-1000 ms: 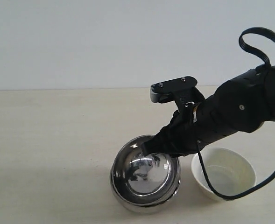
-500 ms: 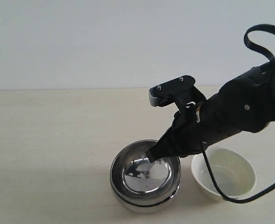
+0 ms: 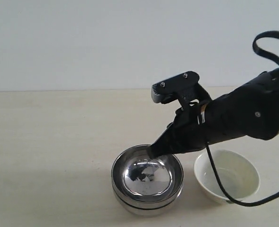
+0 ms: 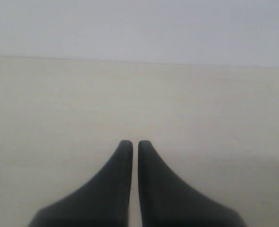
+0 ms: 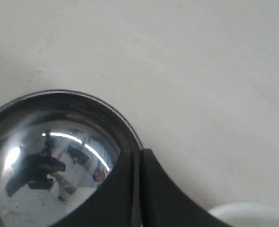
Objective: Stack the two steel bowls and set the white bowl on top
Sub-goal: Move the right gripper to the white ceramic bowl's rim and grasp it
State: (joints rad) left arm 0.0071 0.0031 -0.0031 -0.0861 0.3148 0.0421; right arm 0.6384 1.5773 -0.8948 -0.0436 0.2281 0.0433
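Two steel bowls stand nested at the front of the table. The upper steel bowl [image 3: 148, 176] sits level inside the lower steel bowl [image 3: 146, 204], of which only a band of wall shows. My right gripper [image 3: 152, 150] is shut on nothing just above the upper bowl's far right rim. The right wrist view shows the empty right gripper [image 5: 140, 153] over the mirror-like upper steel bowl [image 5: 49, 156]. Just right of the stack, the empty white bowl [image 3: 229, 177] rests upright. My left gripper [image 4: 135, 143] is shut on nothing over bare table.
The tan table [image 3: 58, 132] runs back to a pale wall. My right arm and its black cable [image 3: 215, 182] hang over the white bowl's left side. A sliver of the white bowl [image 5: 253, 213] shows in the right wrist view.
The upper steel bowl was tilted and held higher a second ago. It has come down and levelled inside the lower bowl, and my right gripper has shifted slightly up and right.
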